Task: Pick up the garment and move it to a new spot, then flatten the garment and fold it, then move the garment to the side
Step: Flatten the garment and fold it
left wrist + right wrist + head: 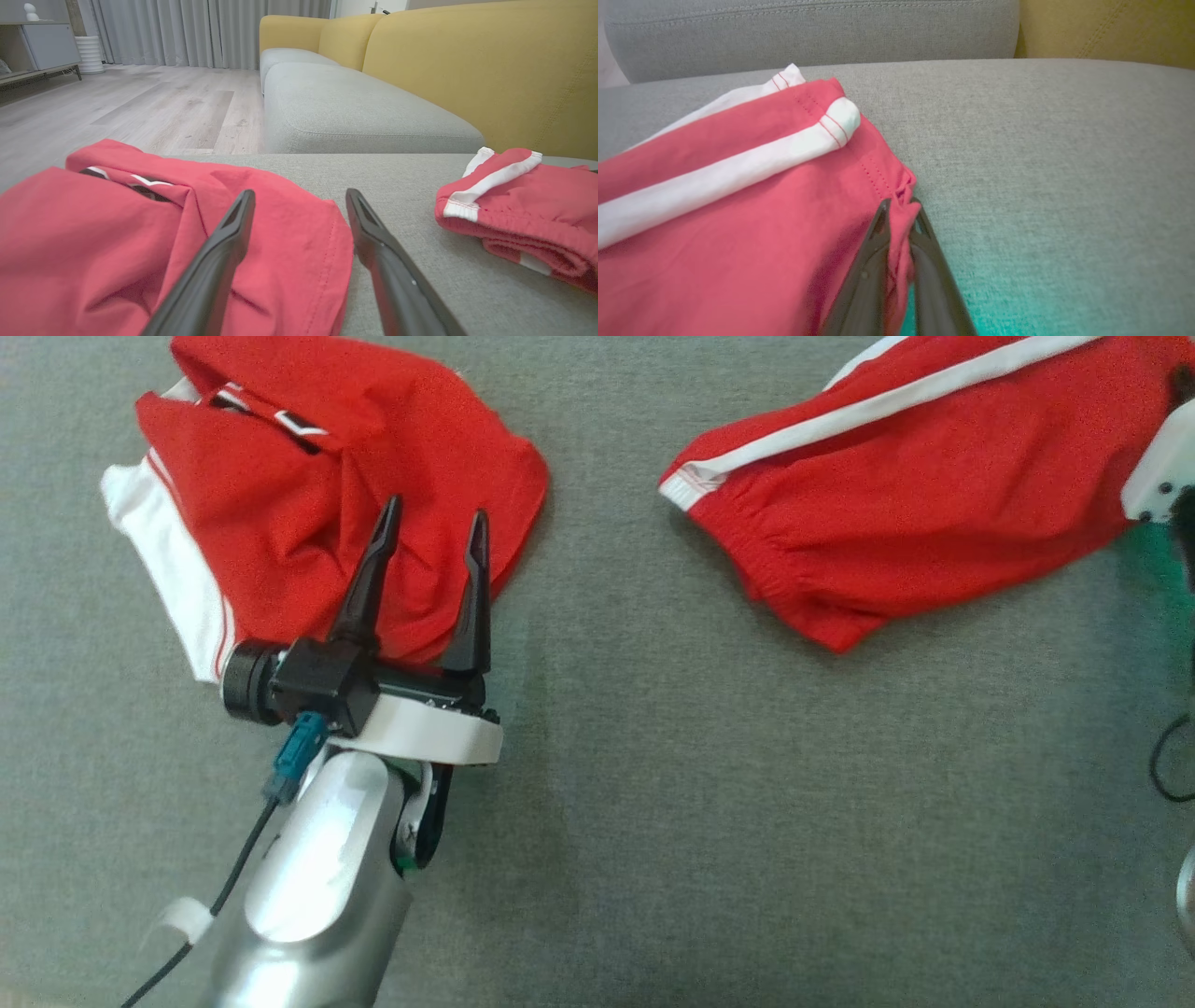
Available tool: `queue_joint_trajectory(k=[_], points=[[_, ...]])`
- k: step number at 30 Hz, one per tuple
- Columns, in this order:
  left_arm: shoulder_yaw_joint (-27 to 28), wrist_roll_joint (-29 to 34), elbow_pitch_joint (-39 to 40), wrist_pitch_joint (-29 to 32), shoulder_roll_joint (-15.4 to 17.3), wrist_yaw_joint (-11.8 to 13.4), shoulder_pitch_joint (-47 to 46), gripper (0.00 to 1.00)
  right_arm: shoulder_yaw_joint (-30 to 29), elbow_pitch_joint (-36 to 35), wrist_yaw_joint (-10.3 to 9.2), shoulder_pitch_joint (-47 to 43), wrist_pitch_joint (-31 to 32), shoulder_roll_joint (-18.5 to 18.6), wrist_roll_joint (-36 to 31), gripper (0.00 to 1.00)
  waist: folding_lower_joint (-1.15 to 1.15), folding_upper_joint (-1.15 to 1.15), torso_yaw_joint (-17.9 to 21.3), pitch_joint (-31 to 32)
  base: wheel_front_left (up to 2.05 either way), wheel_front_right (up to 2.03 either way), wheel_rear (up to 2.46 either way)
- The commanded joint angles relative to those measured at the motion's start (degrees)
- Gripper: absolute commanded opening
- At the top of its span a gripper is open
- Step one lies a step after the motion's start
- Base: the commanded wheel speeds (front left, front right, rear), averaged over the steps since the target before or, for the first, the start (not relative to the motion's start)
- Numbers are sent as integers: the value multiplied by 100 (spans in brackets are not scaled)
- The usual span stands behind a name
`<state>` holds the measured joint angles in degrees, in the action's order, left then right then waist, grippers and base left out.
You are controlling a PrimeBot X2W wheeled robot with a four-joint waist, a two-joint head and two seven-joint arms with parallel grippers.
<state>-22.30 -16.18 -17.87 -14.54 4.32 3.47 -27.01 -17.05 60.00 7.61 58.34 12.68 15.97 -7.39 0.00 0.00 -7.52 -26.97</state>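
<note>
Red cloth lies in two heaps on one grey cushion (653,803): two garments, both red with white stripes, well apart from each other. The left garment (280,504) is crumpled. The left gripper (436,509) is above its edge, the two dark fingers spread wide and holding nothing. The right garment (915,504) lies flatter. The right gripper (901,205) has its two fingers pinched together on a fold of red hem at this garment's edge.
</note>
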Motion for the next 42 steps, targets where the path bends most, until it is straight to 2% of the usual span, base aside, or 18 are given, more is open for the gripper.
queue_joint_trajectory(k=[1,9,15,17,22,28,35,42], points=[[243,62,118,-46,60,-37,-45,100,27,17,-12,-62,-185,-53,140,0,0,0,101,73,0,0,0],[402,156,42,-46,37,-124,46,100,74,90,-12,-253,-1009,-26,1037,0,0,0,459,399,0,0,0],[500,212,11,-46,33,-166,137,100,40,-50,-12,-767,-1217,267,1676,0,0,0,676,609,0,0,0],[517,224,-4,-46,26,-181,168,100,-106,-45,-12,-970,-1239,440,1771,0,0,0,704,659,0,0,0],[545,244,-27,-46,15,-223,242,100,-463,-11,-12,-1279,-1347,585,1809,0,0,0,715,745,0,0,0],[631,267,-47,-46,24,-262,352,100,-721,-71,-12,-1404,-1500,434,1863,0,0,0,677,823,0,0,0],[699,285,-114,-46,19,-292,437,100,-347,-544,-12,-1389,-1780,104,2260,0,0,0,629,979,0,0,0],[719,280,-199,-46,-11,-313,549,100,690,-1484,-12,-1618,-1778,-202,3249,0,0,0,580,1280,0,0,0]])
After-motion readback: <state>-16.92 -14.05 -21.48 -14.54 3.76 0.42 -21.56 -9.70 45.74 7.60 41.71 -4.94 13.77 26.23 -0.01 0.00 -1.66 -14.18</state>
